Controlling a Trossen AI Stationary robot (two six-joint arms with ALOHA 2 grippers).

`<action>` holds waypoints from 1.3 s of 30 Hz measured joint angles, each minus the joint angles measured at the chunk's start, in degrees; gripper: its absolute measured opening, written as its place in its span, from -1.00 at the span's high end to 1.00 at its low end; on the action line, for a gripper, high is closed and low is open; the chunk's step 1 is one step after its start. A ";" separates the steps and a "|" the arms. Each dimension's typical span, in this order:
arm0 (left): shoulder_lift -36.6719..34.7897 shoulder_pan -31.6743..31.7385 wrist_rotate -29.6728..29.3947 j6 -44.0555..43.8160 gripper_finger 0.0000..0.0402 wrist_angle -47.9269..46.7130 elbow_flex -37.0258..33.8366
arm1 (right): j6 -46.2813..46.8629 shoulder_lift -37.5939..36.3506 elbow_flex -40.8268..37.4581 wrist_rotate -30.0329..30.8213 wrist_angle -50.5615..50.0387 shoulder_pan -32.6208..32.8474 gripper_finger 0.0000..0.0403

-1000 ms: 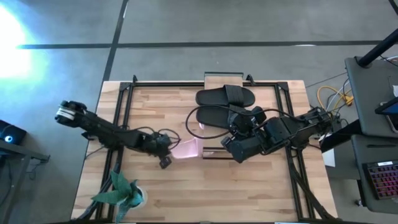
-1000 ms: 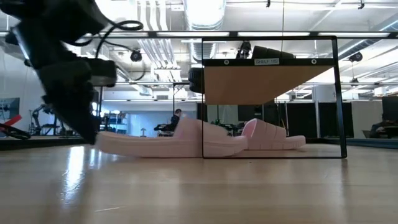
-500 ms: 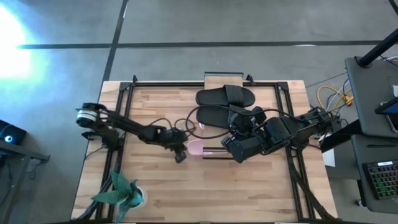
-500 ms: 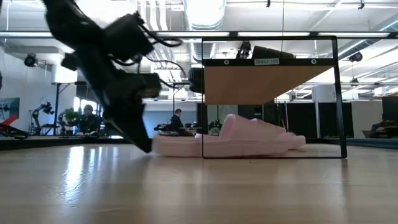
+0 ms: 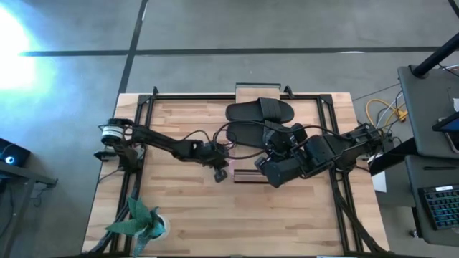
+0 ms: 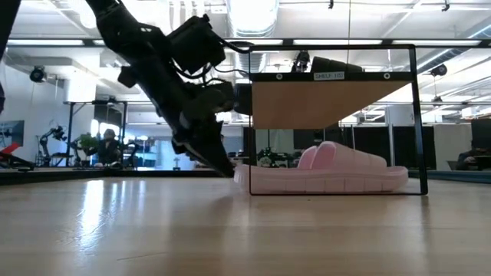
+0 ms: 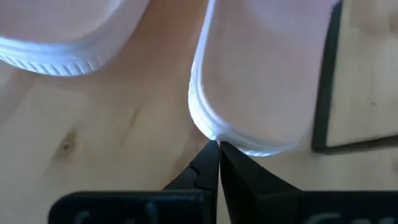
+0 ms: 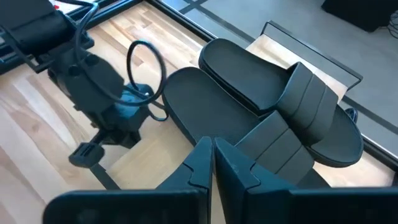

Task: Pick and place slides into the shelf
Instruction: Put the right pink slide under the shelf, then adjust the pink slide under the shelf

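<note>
The pale pink slide (image 6: 326, 170) is nudged under the low wooden-topped shelf (image 6: 335, 100) by the left gripper (image 7: 217, 149), fingers pressed together as a pusher, while the right gripper (image 8: 212, 155), likewise closed, waits above the matte black slides (image 8: 273, 112).

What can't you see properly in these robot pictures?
- High view: the pale pink slides are hidden under the small wooden-topped shelf and the right arm.
- Low view: two matte black slides on the shelf top are barely visible above the plank; the right gripper is not seen.
- Left wrist view: the shut left gripper touches one pink slide's end; its strap is cut off by the edge.
- Low view: how many pink slides lie there is unclear.
</note>
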 joint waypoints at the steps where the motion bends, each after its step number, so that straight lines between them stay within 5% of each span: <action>1: 0.14 0.29 -0.03 0.00 1.00 0.15 0.11 | 0.05 0.00 -0.08 -0.02 -0.02 0.00 0.96; 11: -4.80 0.75 -6.78 3.09 1.00 -9.87 -0.55 | 0.91 0.00 -0.71 -0.13 -0.04 0.00 0.96; 21: -23.76 -2.96 -8.62 -2.73 1.00 -16.06 -6.74 | 7.55 -3.28 -1.75 -2.45 0.04 3.10 0.96; 30: -40.66 -5.73 -7.00 -17.86 1.00 -15.42 -19.06 | 36.10 -12.77 -16.54 -13.20 -0.01 11.58 0.96; 39: -45.85 -6.01 -0.86 -27.77 1.00 -5.56 -26.97 | 66.62 -20.17 -37.56 -31.31 0.54 21.93 0.96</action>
